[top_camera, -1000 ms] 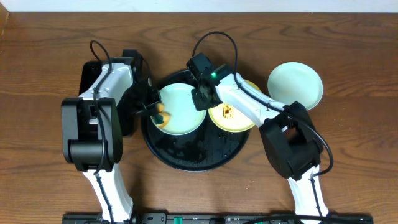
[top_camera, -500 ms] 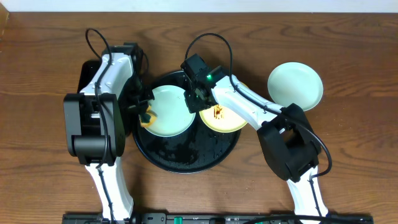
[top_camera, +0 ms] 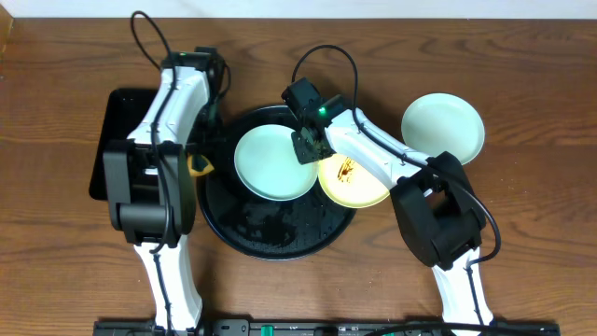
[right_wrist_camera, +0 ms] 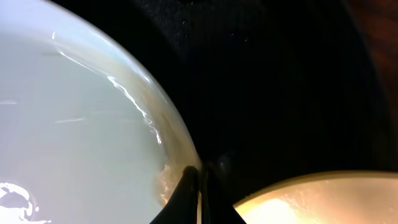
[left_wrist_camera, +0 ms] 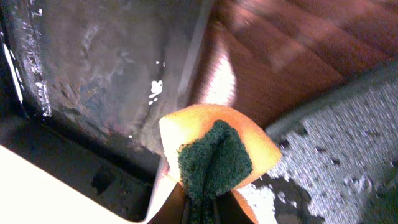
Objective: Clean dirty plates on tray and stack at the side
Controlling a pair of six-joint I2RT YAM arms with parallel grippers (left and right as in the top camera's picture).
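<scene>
1. Far left on the surface: a small black rectangle tray, under the left arm.
2. Next, the left tool: pressed tight on a yellow sponge with a green scrub side. Hangs just beside the left rim of the big round tray, touching no plate.
3. In the middle: a mint plate, flat on the round tray, to the right of the sponge. Near enough for the left arm to reach.
4. Then the right tool: pressed together, pinching the right rim of that mint plate. Closest arm to this plate.
5. Just right of that tool: a yellow plate with a brown smear, sticking out over the round tray's right rim. Probably needs scrubbing.
6. Far right: a second mint plate, alone on the surface, well apart from the round tray. Likely the spot for the stack.
</scene>
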